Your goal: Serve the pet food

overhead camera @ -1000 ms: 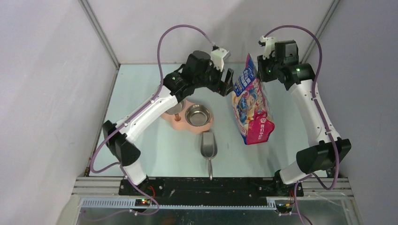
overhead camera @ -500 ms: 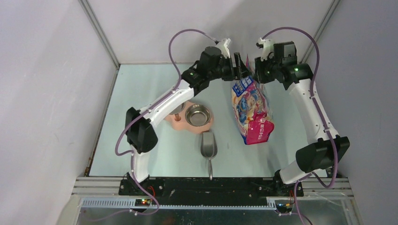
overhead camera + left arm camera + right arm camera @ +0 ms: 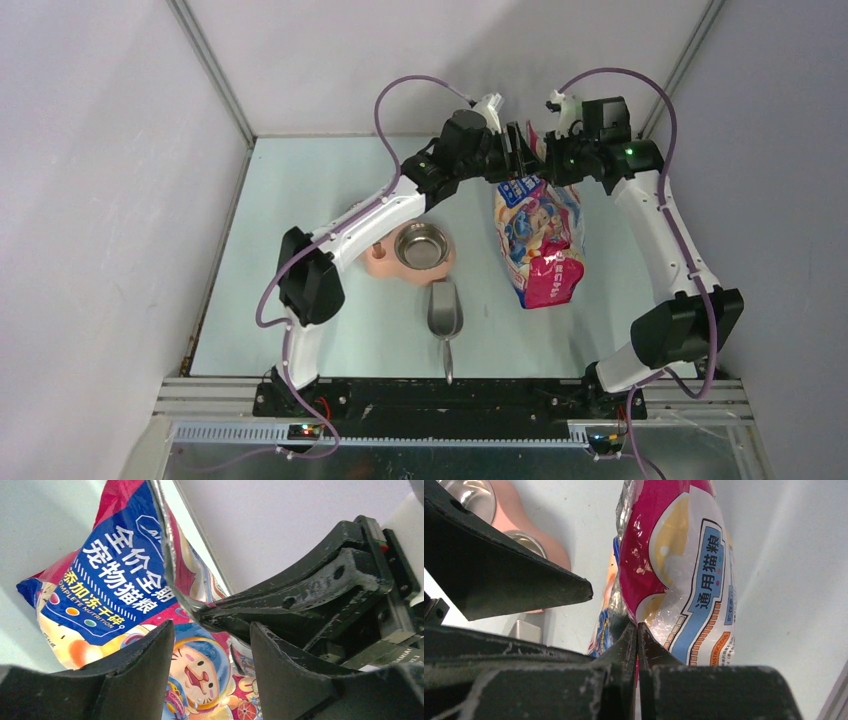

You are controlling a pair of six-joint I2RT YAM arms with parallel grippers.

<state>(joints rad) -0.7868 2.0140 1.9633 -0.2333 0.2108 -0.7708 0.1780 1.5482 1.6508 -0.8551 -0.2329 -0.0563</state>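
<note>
**Cat-food bag** (image 3: 537, 235): blue and pink, held by its top edge, to the right of the pink twin-bowl feeder (image 3: 421, 245) and the metal scoop (image 3: 444, 310) on the surface (image 3: 300, 200).

**Pet food:** none visible; judged to be inside the bag.

**Right pincer** (image 3: 638, 630): fully closed, pinching the bag's top edge.

**Left pincer** (image 3: 211, 628): partly open at the bag mouth, gripping nothing.

**Step, as judged:** opening the bag.

**Handling note:** seat the left fingers over the free lip, clamp firmly, then part the lips gently without tipping the bag.

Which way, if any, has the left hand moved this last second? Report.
Yes. The left hand went right, away from the pink bowl stand, to the top of the cat-food bag.
</note>
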